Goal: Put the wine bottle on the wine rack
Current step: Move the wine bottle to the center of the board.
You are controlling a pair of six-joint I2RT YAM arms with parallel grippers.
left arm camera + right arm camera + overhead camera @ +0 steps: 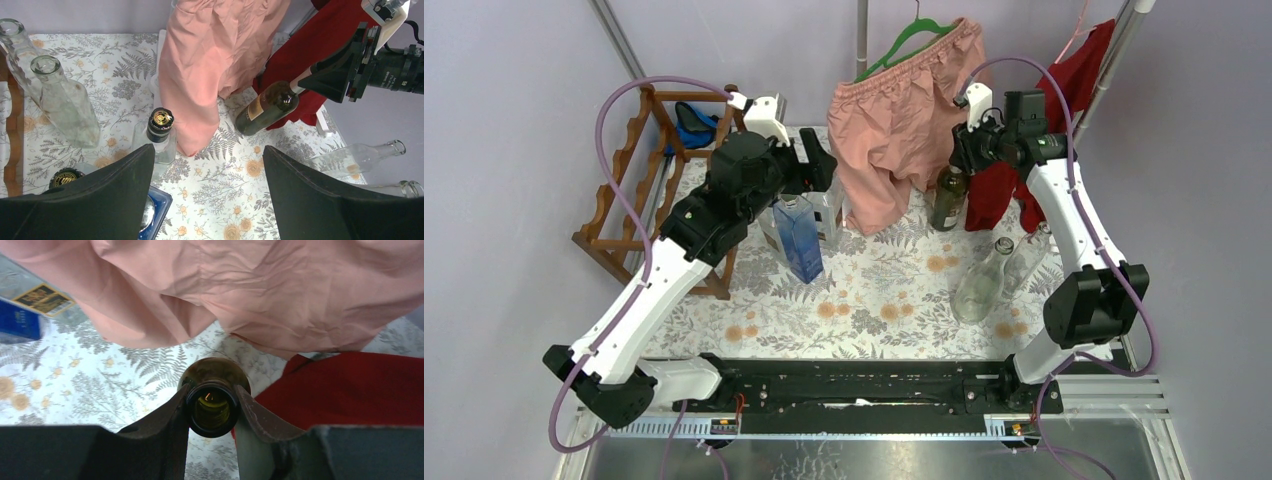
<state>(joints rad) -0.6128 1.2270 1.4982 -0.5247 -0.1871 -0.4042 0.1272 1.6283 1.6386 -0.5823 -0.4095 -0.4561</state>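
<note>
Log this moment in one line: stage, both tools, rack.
stage: grasp done, not racked | right tool: shut on wine bottle neck | left tool: open, empty | wine rack: left side, away from bottle

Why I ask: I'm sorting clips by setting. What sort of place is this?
Probably a robot test booth, not a home: plain walls close in a floral-clothed table, robot arms are bolted to a rail, and pink shorts and a wine rack look like props.

Robotics lab (enclosed booth); plain walls (504,150); aluminium base rails (1114,395).
</note>
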